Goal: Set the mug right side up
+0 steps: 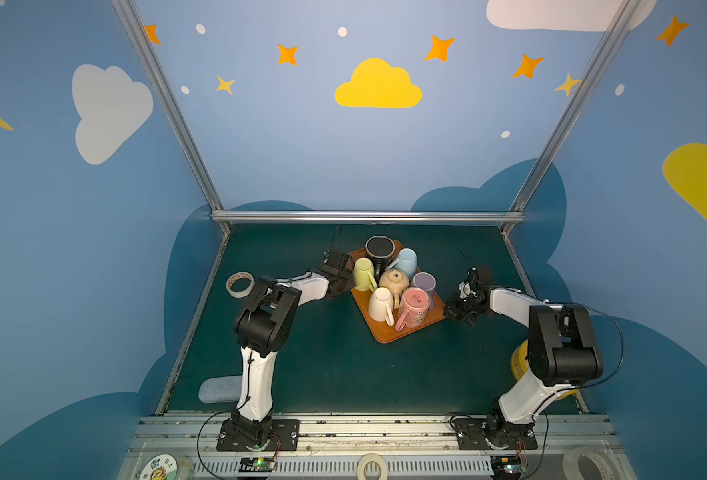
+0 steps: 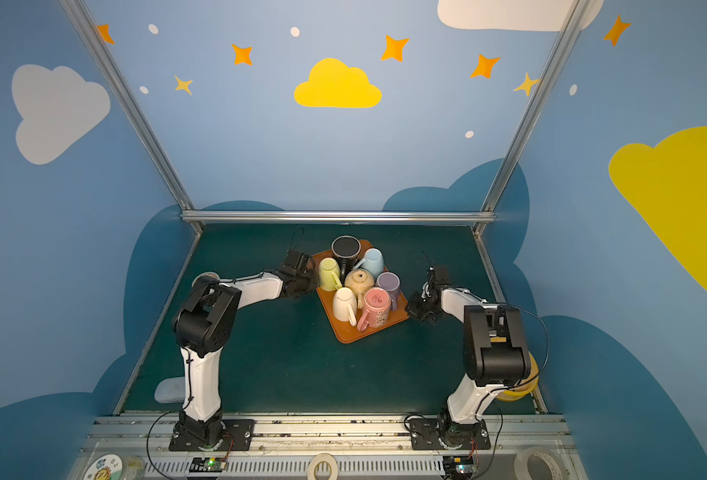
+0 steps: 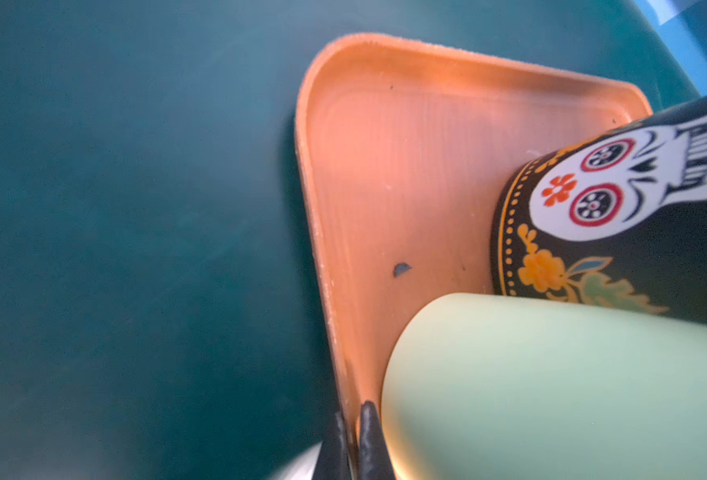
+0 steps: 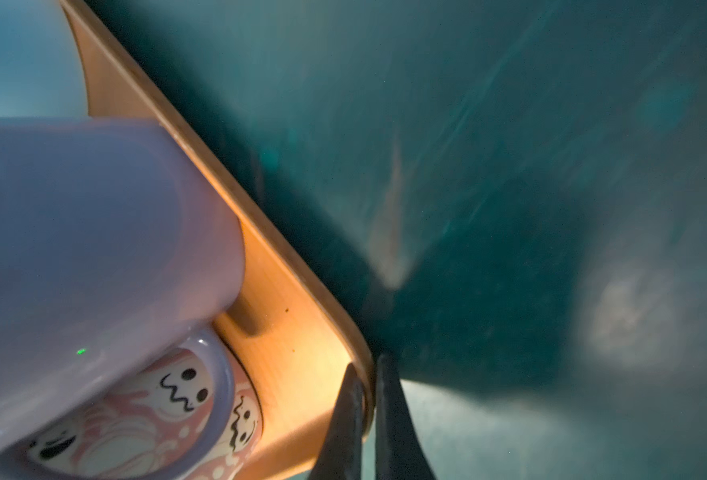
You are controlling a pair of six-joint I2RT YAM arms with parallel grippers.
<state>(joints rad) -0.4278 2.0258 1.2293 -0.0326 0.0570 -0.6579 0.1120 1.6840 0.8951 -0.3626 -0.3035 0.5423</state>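
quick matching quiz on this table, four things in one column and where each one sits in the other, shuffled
Things:
1. black mug
2. beige mug
3. pink mug
4. tape roll

Places:
a. on the mat, off the tray
b. middle of the mug cluster
c. far corner of the tray
d. near end of the tray, right of the white mug

Pairs: 1-c, 2-b, 3-d, 4-a
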